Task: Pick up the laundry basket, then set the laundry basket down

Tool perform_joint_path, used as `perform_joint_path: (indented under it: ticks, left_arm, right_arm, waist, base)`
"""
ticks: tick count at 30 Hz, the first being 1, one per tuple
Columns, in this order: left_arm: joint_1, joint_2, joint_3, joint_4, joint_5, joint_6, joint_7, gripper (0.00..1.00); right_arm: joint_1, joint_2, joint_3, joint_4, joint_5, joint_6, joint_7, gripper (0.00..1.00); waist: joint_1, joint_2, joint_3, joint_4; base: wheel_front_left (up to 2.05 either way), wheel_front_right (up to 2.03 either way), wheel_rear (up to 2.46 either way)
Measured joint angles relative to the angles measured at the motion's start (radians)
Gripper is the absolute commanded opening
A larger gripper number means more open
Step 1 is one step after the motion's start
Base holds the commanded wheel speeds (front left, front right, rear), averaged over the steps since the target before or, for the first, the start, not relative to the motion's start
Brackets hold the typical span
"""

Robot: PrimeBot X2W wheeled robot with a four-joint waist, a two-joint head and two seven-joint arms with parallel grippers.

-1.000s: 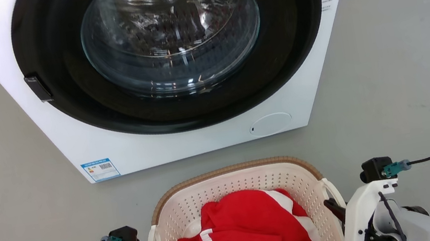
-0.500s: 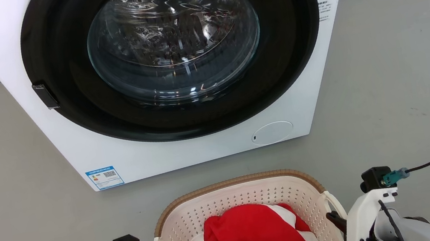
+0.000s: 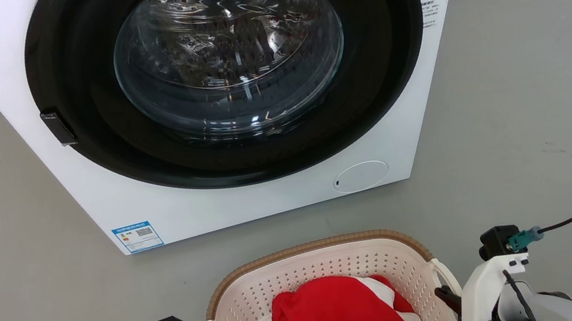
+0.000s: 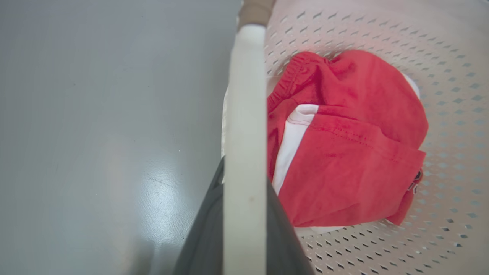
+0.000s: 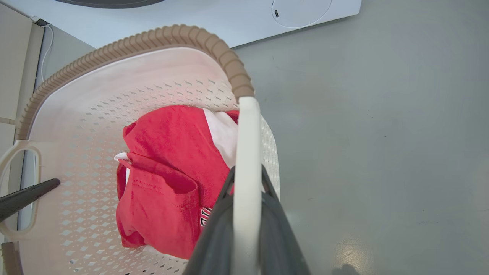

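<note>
A grey floor (image 3: 538, 86) spreads out ahead of me. On it stands a white washer (image 3: 95, 185), its round glass door set in a wide black ring and facing me. Near the washer's front but apart from it, at the bottom of the head view and between my two arms, is the basket (image 3: 315, 270), cream and perforated, with a brown ribbed rim (image 3: 311, 246). I cannot tell whether its base touches the floor. Inside lies a crumpled red garment (image 3: 339, 313) with white stripes. A pale loop handle sticks out from each short side of the basket. My left pincer (image 4: 244, 172) is closed almost fully on the left handle (image 4: 246, 95), one dark finger on each side of the bar. My right pincer (image 5: 247, 170) is closed just as narrowly on the right handle (image 5: 246, 145), gripping it the same way.
</note>
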Motion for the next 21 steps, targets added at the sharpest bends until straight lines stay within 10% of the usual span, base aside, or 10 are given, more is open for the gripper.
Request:
perform_joint_path:
  ticks: [21]
  left_arm:
    - [0.002, 0.003, -0.041, 0.006, -0.058, 0.000, -0.023, 0.00]
  right_arm:
    - [-0.004, -0.004, 0.028, -0.008, 0.032, 0.000, -0.003, 0.00]
  waist:
    - [0.0000, 0.0000, 0.016, 0.002]
  base:
    - [0.00, 0.00, 0.00]
